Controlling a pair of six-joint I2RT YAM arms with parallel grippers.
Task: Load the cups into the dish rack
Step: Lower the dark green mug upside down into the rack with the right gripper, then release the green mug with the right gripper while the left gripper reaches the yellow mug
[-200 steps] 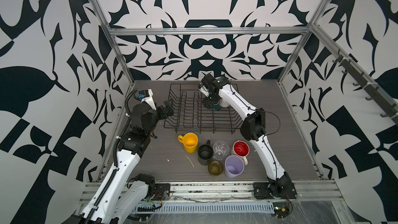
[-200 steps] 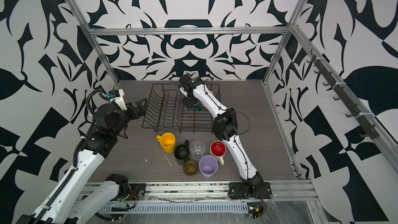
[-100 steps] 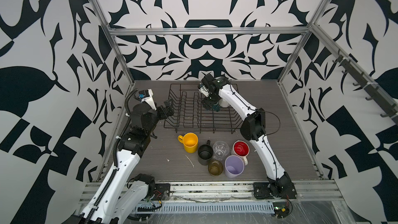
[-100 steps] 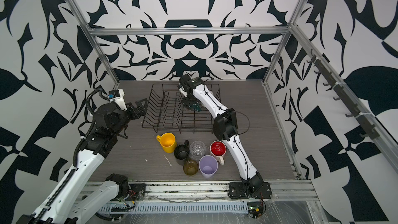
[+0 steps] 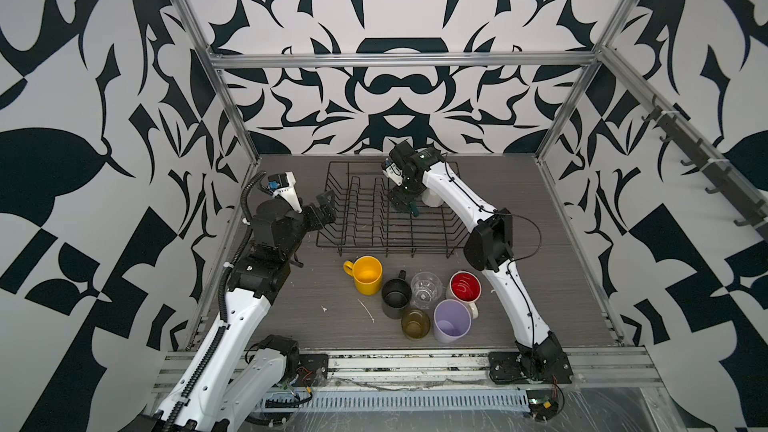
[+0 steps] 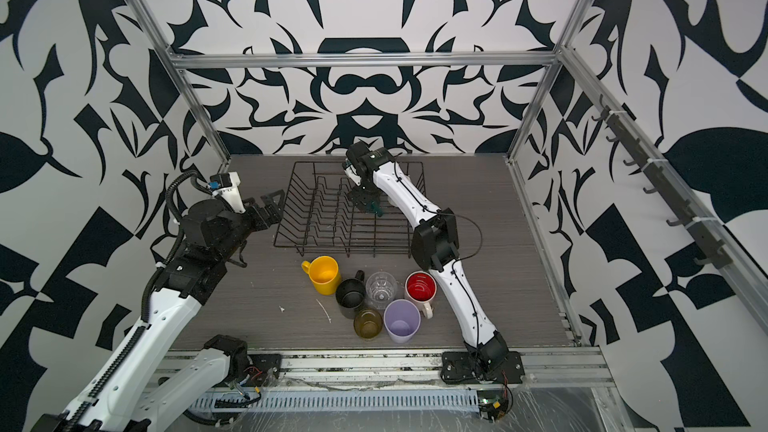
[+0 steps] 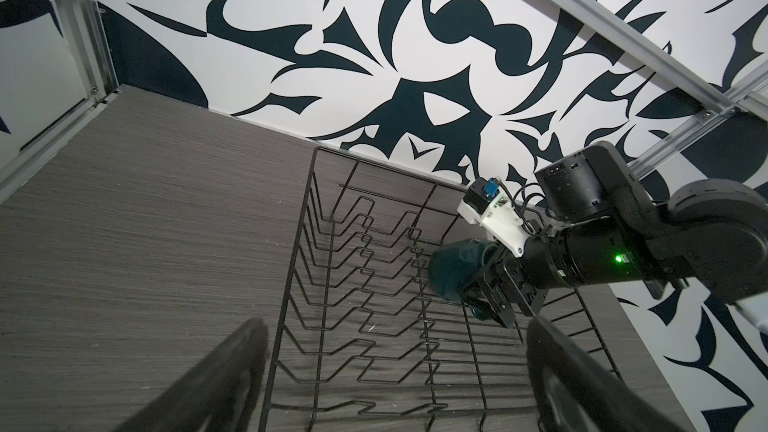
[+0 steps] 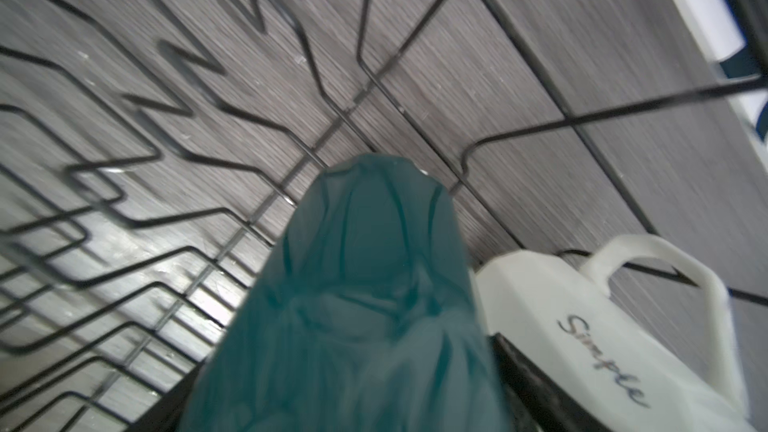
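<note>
left arm (image 5: 239, 317) and right arm (image 5: 513, 301): white shells, black joints, black cables (image 5: 248, 201), one green light (image 7: 618, 258)

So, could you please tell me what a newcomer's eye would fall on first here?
The bold black-and-white walls all round the cell strike first. Next come six colourful cups, clustered on the table in front of the rack. Inside the rack, the right claw sits around a teal mug, beside a white mug.

rack (image 5: 353, 218) left open, white mug (image 5: 431, 199) blocks right
</note>
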